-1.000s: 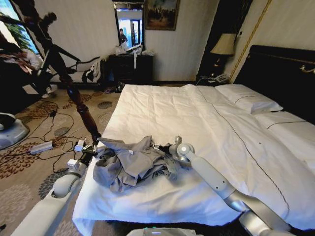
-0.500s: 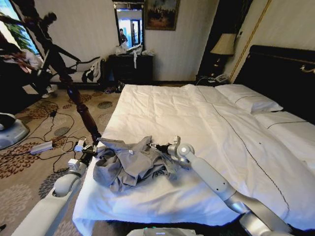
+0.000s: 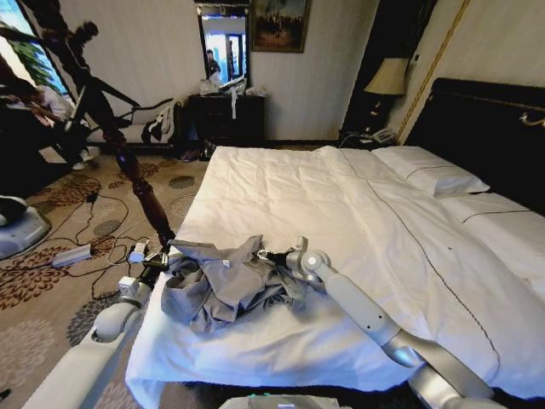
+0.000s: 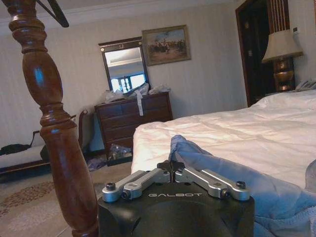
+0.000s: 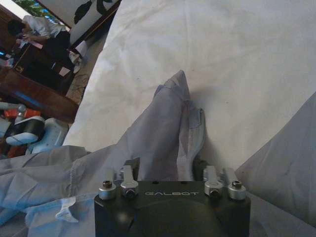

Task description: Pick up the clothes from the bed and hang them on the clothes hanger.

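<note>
Clothes: the crumpled pale blue-grey long-sleeved shirt (image 3: 223, 285) lies in a heap near the foot corner of the wide bed with smooth white sheets (image 3: 358, 221), between the two grippers.
Left gripper: the left gripper (image 3: 158, 257) sits at the shirt's left edge, beside the bed's corner; in the left wrist view its jaws are drawn together on a raised fold of the fabric.
Right gripper: the right gripper (image 3: 271, 255) meets the heap's right side; in the right wrist view its jaws stand apart with a ridge of cloth running between them.
Post: a turned dark wooden post (image 3: 140, 192) rises just behind the left gripper.
</note>
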You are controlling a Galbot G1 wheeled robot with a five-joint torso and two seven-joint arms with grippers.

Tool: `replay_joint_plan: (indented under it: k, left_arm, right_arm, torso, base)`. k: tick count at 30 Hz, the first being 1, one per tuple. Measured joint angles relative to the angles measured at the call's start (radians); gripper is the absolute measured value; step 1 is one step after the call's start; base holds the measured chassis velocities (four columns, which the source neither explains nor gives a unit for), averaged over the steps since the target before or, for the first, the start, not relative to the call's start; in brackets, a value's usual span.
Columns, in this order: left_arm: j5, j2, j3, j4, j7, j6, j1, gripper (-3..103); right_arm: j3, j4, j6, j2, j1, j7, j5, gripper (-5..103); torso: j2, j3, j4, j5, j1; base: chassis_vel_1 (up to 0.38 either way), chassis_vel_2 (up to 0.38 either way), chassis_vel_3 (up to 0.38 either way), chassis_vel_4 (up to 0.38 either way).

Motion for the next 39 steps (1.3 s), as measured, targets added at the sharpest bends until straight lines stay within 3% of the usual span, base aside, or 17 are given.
replay_joint_plan:
  k: [8, 12, 13, 16, 19, 23, 24, 27, 31, 33, 34, 38, 39]
  left_arm:
    - [0.0, -0.001, 0.004, 0.002, 0.0, 0.0, -0.008, 0]
    - [-0.002, 0.002, 0.006, 0.004, 0.001, -0.001, -0.017, 0]
    - [-0.002, 0.002, 0.006, 0.004, 0.001, -0.001, -0.017, 0]
    - [-0.004, 0.004, 0.006, 0.005, 0.001, -0.002, -0.02, 0]
    - [-0.012, 0.008, 0.006, 0.005, 0.001, -0.003, -0.023, 0]
    - [-0.065, 0.029, 0.006, -0.003, 0.002, -0.023, -0.05, 0]
    - [-0.065, 0.029, 0.006, -0.003, 0.002, -0.023, -0.05, 0]
    - [-0.16, 0.061, 0.02, -0.008, 0.022, -0.055, -0.122, 0]
    - [-0.27, 0.106, 0.054, 0.002, 0.048, -0.078, -0.241, 0]
    - [-0.346, 0.144, 0.09, 0.014, 0.065, -0.083, -0.35, 0]
    - [-0.346, 0.144, 0.09, 0.014, 0.065, -0.083, -0.35, 0]
    - [-0.491, 0.211, 0.204, 0.052, 0.082, -0.08, -0.649, 0]
    - [-0.491, 0.211, 0.204, 0.052, 0.082, -0.08, -0.649, 0]
  right_arm:
    - [-0.004, 0.001, 0.022, -0.016, 0.0, 0.009, -0.02, 34]
    - [-0.02, 0.017, 0.03, -0.036, -0.002, -0.008, -0.042, 12]
    - [-0.02, 0.017, 0.03, -0.036, -0.002, -0.008, -0.042, 12]
    - [-0.036, 0.032, 0.074, -0.065, -0.005, -0.082, -0.091, 3]
    - [-0.051, 0.049, 0.137, -0.097, -0.011, -0.164, -0.138, 1]
    - [-0.046, 0.128, 0.332, -0.186, -0.033, -0.403, -0.225, 0]
    - [-0.046, 0.128, 0.332, -0.186, -0.033, -0.403, -0.225, 0]
    - [0.005, 0.23, 0.397, -0.263, -0.035, -0.48, -0.214, 0]
    - [0.06, 0.298, 0.426, -0.347, 0.004, -0.512, -0.184, 0]
    - [0.097, 0.331, 0.433, -0.395, 0.044, -0.51, -0.154, 0]
    - [0.097, 0.331, 0.433, -0.395, 0.044, -0.51, -0.154, 0]
    - [0.188, 0.376, 0.442, -0.456, 0.173, -0.441, -0.057, 0]
    - [0.188, 0.376, 0.442, -0.456, 0.173, -0.441, -0.057, 0]
  torso:
    - [0.0, 0.0, -0.0001, 0.0, 0.0]
    - [0.0, 0.0, -0.0001, 0.0, 0.0]
    - [0.0, 0.0, -0.0001, 0.0, 0.0]
    - [0.0, 0.0, 0.0002, 0.0001, 0.0]
    - [0.0, 0.0, -0.0001, 0.0001, 0.0]
    - [0.0, 0.0, 0.0001, 0.0002, 0.0]
    - [0.0, 0.0, 0.0001, 0.0002, 0.0]
    - [0.0, 0.0, -0.0001, 0.0001, 0.0]
    - [0.0, 0.0, -0.0001, -0.0002, 0.0]
    - [0.0, 0.0, -0.0002, 0.0001, 0.0]
    - [0.0, 0.0, -0.0002, 0.0001, 0.0]
    - [0.0, 0.0, -0.0007, 0.0003, 0.0]
    - [0.0, 0.0, -0.0007, 0.0003, 0.0]
  base:
    - [0.0, 0.0, 0.0, 0.0]
    - [0.0, 0.0, 0.0, 0.0]
    - [0.0, 0.0, 0.0, 0.0]
    - [0.0, 0.0, 0.0, 0.0]
    - [0.0, 0.0, 0.0, 0.0]
    - [0.0, 0.0, 0.0, 0.0]
    - [0.0, 0.0, 0.0, 0.0]
    - [0.0, 0.0, 0.0, 0.0]
    - [0.0, 0.0, 0.0, 0.0]
    - [0.0, 0.0, 0.0, 0.0]
    - [0.0, 0.0, 0.0, 0.0]
    - [0.0, 0.0, 0.0, 0.0]
    - [0.0, 0.0, 0.0, 0.0]
